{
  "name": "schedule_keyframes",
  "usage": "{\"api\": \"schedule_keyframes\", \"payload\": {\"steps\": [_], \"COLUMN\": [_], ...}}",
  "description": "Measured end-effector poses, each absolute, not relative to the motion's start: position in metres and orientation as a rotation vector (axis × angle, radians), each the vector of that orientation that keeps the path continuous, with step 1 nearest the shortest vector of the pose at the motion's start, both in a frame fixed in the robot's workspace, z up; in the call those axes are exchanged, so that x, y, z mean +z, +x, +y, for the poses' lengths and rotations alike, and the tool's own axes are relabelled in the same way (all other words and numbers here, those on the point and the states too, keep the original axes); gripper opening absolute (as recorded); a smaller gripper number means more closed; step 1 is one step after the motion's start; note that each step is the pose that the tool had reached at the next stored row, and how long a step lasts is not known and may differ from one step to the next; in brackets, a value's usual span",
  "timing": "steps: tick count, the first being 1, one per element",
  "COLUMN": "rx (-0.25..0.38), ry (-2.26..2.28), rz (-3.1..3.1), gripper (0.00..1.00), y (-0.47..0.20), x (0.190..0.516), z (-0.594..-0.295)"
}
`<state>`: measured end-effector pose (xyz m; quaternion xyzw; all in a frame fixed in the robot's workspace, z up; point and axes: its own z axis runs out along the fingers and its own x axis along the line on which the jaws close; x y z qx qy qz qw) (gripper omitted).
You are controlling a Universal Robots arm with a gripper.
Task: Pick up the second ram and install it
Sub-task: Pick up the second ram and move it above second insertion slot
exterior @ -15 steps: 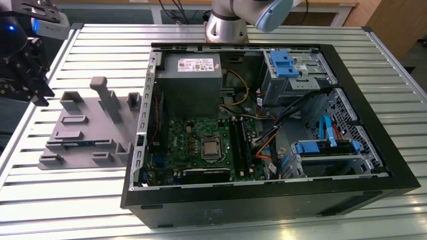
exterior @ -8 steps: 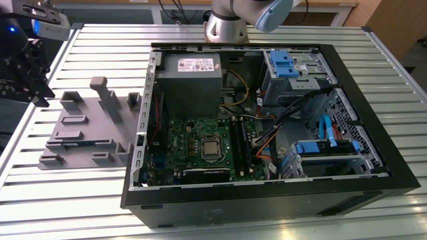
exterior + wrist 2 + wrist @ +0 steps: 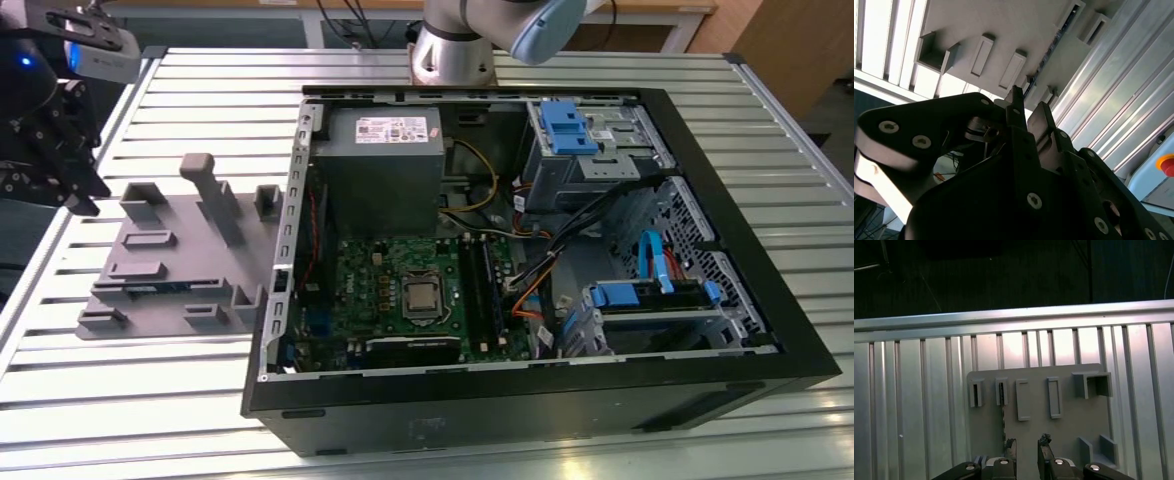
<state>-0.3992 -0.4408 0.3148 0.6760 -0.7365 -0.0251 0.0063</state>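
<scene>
pincer (image 3: 1027, 442) apart, empty | above grey fixture (image 3: 1064, 440) | second ram (image 3: 1003, 424) slotted there | white label (image 3: 396, 128) illegible

My counter (image 3: 160, 390) is a pale metal top of long parallel slats. Three things sit directly on it. A grey plastic fixture (image 3: 167, 265), a flat plate with upright posts and slotted blocks, lies toward the exterior view's left. Just beside it, an open black computer case (image 3: 534, 405) lies on its side and covers most of the middle. The base of my arm (image 3: 451, 60) stands on the slats behind the case. In the first wrist view the fixture's plate sits square to the slats, below my claw (image 3: 1026, 445), and the counter's edge rail (image 3: 1014, 317) runs past it.
</scene>
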Motion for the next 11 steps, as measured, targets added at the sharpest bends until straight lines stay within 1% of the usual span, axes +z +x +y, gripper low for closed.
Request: {"api": "schedule_keyframes", "payload": {"steps": [11], "rx": [-0.079], "ry": [2.115], "rz": [-2.304], "gripper": [0.31], "y": [-0.3993], "x": [0.3070], "z": [-0.4412]}}
